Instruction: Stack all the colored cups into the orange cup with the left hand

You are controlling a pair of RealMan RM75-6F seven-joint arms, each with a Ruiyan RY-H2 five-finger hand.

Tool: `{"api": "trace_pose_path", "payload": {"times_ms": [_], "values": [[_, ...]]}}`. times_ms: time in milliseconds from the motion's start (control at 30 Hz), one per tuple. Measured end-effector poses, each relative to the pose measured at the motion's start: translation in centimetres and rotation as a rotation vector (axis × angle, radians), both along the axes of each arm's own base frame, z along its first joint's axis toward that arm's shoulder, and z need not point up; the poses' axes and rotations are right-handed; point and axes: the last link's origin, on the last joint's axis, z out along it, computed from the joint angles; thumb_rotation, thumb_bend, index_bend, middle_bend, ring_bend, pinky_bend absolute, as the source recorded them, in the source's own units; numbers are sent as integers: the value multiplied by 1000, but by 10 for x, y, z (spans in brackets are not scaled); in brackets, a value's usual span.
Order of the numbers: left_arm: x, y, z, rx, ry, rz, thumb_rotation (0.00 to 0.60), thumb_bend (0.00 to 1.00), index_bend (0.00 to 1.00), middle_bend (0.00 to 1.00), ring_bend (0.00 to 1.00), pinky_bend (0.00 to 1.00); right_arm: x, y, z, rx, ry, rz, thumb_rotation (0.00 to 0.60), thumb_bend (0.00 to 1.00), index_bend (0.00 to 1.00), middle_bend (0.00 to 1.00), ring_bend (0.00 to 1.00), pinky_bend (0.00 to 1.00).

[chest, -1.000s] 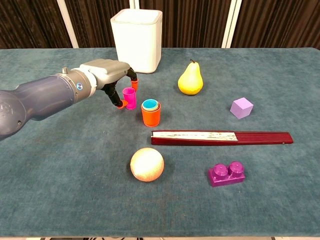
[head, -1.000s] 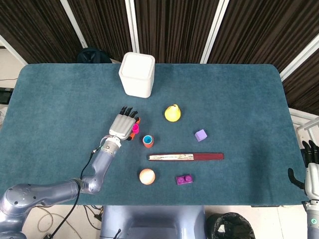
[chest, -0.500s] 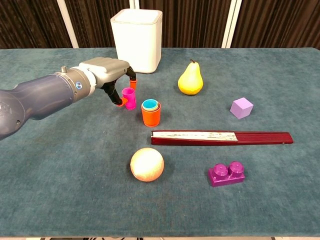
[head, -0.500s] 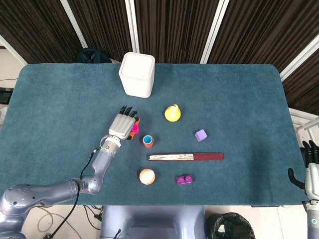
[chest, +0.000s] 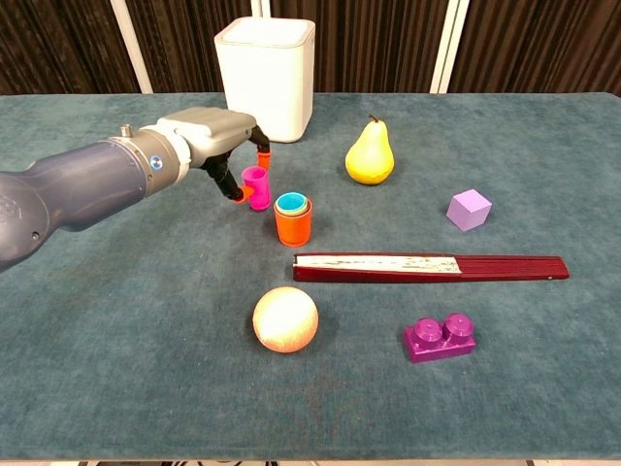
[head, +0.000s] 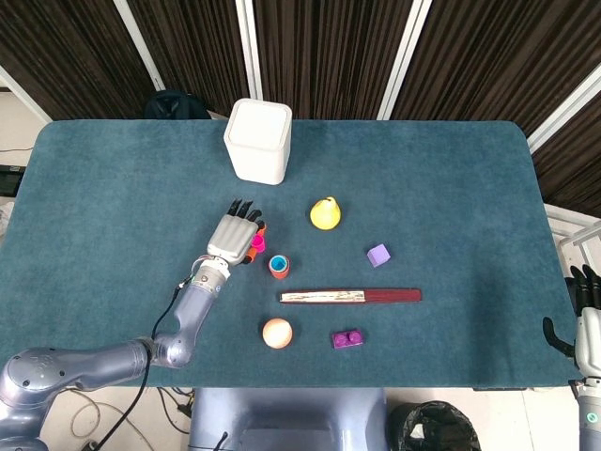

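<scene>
The orange cup (chest: 292, 225) stands upright near the table's middle, with a blue cup nested inside it over a green rim. Just to its left, my left hand (chest: 209, 136) comes in from the left and pinches a small magenta cup (chest: 256, 186) between its orange-tipped fingertips. The magenta cup looks slightly raised and close beside the orange cup. From the head view, the left hand (head: 233, 237) covers part of the magenta cup (head: 254, 246), left of the orange cup (head: 279, 266). My right hand (head: 587, 319) hangs off the table's right edge, fingers straight and holding nothing.
A white bin (head: 257, 141) stands behind the left hand. A yellow pear (head: 325, 213) and a purple cube (head: 378, 255) lie to the right. A long red folded fan (head: 350, 296), a peach ball (head: 277, 333) and a purple brick (head: 346, 339) lie nearer the front.
The left hand has shifted slightly up and to the right with the magenta cup, bringing it nearer the orange cup. The right hand has not moved.
</scene>
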Motion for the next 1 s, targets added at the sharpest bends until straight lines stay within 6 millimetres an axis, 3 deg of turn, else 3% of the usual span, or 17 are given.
{"api": "trace_pose_path", "payload": {"times_ms": [500,700,1000], "values": [[63,-37,43,-31,-127,-174,600,378,453,198,0,0,1,0,0,6,-13,3,600,430,36,0,63,0],[67,-46,55,-25,-108,-197,600,378,454,198,0,0,2,1,2,-3,-16,6,600,430,36,0,64,0],[48,-48,56,-20,-65,-171,600,378,456,200,0,0,2,2,3,-4,-18,8,600,430,36,0,64,0]]}}
